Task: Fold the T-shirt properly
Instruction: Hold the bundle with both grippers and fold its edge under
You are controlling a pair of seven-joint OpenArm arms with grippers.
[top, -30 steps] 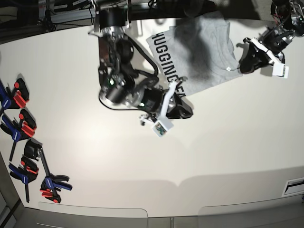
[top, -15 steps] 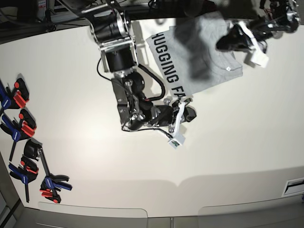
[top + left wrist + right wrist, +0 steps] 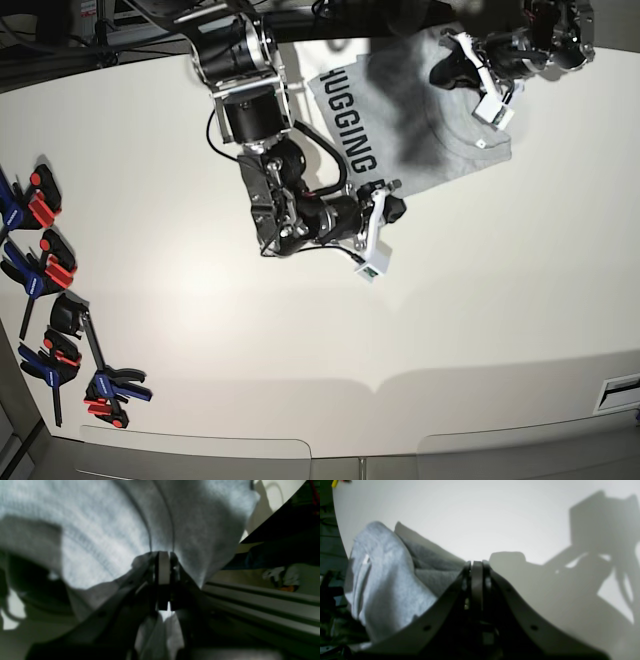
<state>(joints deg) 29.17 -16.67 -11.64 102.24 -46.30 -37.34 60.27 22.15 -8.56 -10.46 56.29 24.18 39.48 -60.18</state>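
Note:
The light grey T-shirt point(image 3: 462, 150) lies bunched at the table's far edge, with black lettering point(image 3: 352, 125) showing along its left side. My right gripper point(image 3: 392, 205) is shut at the shirt's near corner. In the right wrist view its jaws point(image 3: 476, 563) are closed, and a fold of the T-shirt point(image 3: 385, 580) rises to the tips from the left. My left gripper point(image 3: 442, 72) is over the shirt's far right part. In the left wrist view it point(image 3: 163, 555) is shut, with the T-shirt point(image 3: 100, 530) lying below the tips.
Several blue, red and black clamps point(image 3: 50, 270) lie along the left edge of the white table point(image 3: 300, 340). Dark frame rails point(image 3: 150, 25) run behind the far edge. A slot point(image 3: 620, 390) sits at the near right corner.
My left gripper has swung left from beside the shirt's right edge to over its far part. The right arm has come down, its gripper staying at the near corner.

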